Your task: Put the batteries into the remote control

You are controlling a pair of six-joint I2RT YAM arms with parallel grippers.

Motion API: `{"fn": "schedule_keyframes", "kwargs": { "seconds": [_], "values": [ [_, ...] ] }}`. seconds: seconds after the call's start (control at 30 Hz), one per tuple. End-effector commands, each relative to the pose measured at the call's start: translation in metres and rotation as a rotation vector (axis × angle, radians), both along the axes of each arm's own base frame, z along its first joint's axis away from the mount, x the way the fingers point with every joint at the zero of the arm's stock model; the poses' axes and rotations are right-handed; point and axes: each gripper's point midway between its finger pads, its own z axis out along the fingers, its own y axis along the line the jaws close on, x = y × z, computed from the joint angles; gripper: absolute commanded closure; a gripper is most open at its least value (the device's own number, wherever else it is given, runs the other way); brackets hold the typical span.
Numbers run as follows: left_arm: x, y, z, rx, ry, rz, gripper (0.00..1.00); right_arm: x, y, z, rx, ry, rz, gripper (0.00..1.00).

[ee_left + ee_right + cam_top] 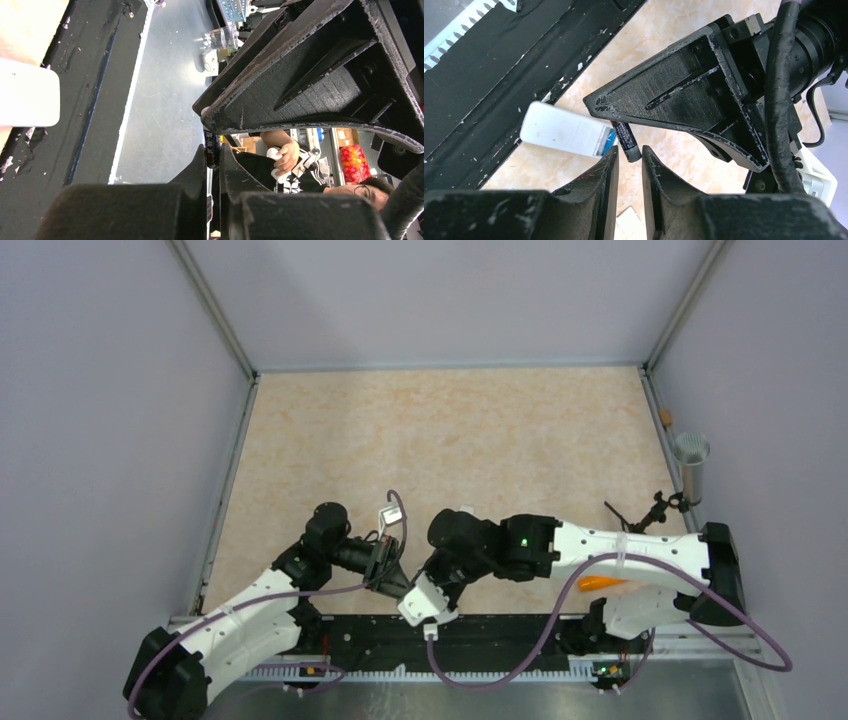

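Note:
In the left wrist view my left gripper point(214, 151) is shut on the dark battery point(210, 148), which stands up between its fingertips. From the right wrist view the same dark battery point(627, 142) hangs from the left gripper's finger point(684, 95), and its grey end sits between the fingertips of my right gripper point(630, 155). The right jaws stand narrowly open, with a thin gap on each side of the battery. The white remote control point(561, 132) lies back up on the table just behind, its compartment open with the blue battery point(608, 141) inside. Both grippers meet at the near edge point(405, 585).
The black base strip point(499, 75) runs right beside the remote. A small white flat piece point(630, 220) lies on the table under my right gripper. An orange tapered object point(600, 583), a black tool point(640, 513) and a metal cup point(690, 455) are at the right.

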Motion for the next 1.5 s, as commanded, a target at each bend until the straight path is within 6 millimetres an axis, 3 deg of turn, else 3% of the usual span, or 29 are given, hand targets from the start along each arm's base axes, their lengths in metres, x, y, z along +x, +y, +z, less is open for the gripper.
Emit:
{"fn": "schedule_keyframes", "kwargs": {
  "seconds": [0.0, 0.3, 0.43, 0.5, 0.63, 0.77, 0.83, 1.1, 1.23, 1.47],
  "values": [
    [0.000, -0.001, 0.017, -0.054, -0.081, -0.020, 1.00, -0.007, 0.007, 0.014, 0.023, -0.018, 0.040, 0.79],
    [0.000, -0.001, 0.019, -0.060, -0.089, -0.021, 1.00, -0.007, 0.005, 0.007, -0.003, -0.023, 0.039, 0.86],
    [-0.001, -0.001, 0.019, -0.062, -0.092, -0.021, 1.00, -0.009, 0.004, 0.004, -0.014, -0.017, 0.041, 1.00],
    [0.000, -0.001, 0.020, -0.064, -0.097, -0.014, 0.98, -0.009, 0.004, 0.004, -0.016, -0.016, 0.041, 1.00],
    [0.002, -0.002, 0.017, -0.056, -0.096, 0.005, 0.82, -0.008, -0.002, 0.002, -0.019, -0.024, 0.029, 1.00],
    [0.008, -0.004, 0.011, -0.038, -0.094, 0.039, 0.55, -0.006, -0.011, -0.001, -0.025, -0.015, -0.014, 1.00],
    [0.011, -0.005, 0.009, -0.031, -0.098, 0.059, 0.50, -0.006, -0.018, -0.003, -0.022, -0.002, -0.043, 1.00],
    [0.052, -0.012, -0.010, 0.090, -0.167, 0.267, 0.39, -0.010, -0.041, 0.006, 0.095, 0.131, -0.239, 1.00],
    [0.078, -0.011, -0.027, 0.220, -0.219, 0.367, 0.38, -0.014, -0.045, 0.003, 0.143, 0.261, -0.368, 1.00],
    [0.113, -0.021, -0.038, 0.313, -0.276, 0.408, 0.43, -0.023, -0.045, -0.009, 0.196, 0.481, -0.572, 1.00]
  ]
}}
